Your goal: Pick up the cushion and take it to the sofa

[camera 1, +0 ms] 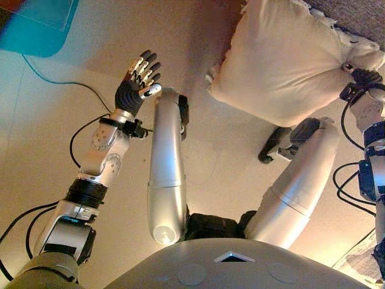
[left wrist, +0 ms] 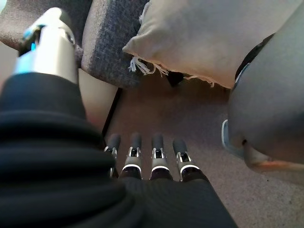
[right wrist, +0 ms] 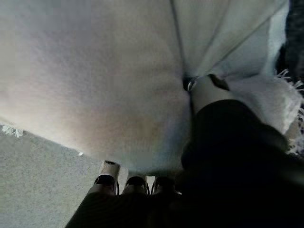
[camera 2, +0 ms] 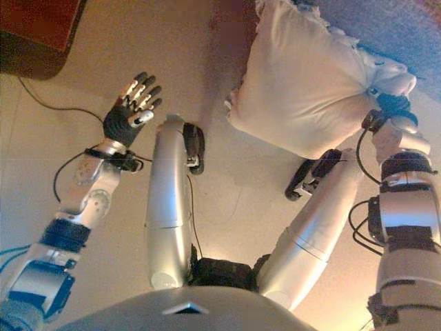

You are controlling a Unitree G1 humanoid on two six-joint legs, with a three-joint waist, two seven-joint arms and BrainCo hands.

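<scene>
Mostly hidden is the right hand (camera 2: 391, 105): from the head views only its dark ribbed cover and thumb tip show at the cushion's (camera 2: 306, 83) lower right corner, the fingers buried in the fabric. Its own wrist view shows more: the thumb presses into a deep crease of the cloth while the fingers (right wrist: 108, 178) lie under the cushion's bulge, so the corner is pinched between them. How far the fingers wrap underneath cannot be made out.

That cushion is cream-white, plump and square, with a short frayed fringe along its edges; creases run out from the pinched corner. The right hand is still closing on it. Its top edge is cut off in the left eye view, and whether its far side touches the sofa (camera 2: 386, 31) cannot be told.

Beyond the fingers of the right hand lies the sofa, grey and coarse-woven, only a strip of it in the head views; the left wrist view shows two of its seat cushions (left wrist: 107, 42) behind the fringe.

Well apart from the cushion, the left hand (camera 1: 137, 81) is raised over the beige floor (camera 1: 72, 114), fingers straight and slightly spread, holding nothing. Past its fingertips, at the frame's corner, sits a box-like piece with a red-brown top, partly cut off.
</scene>
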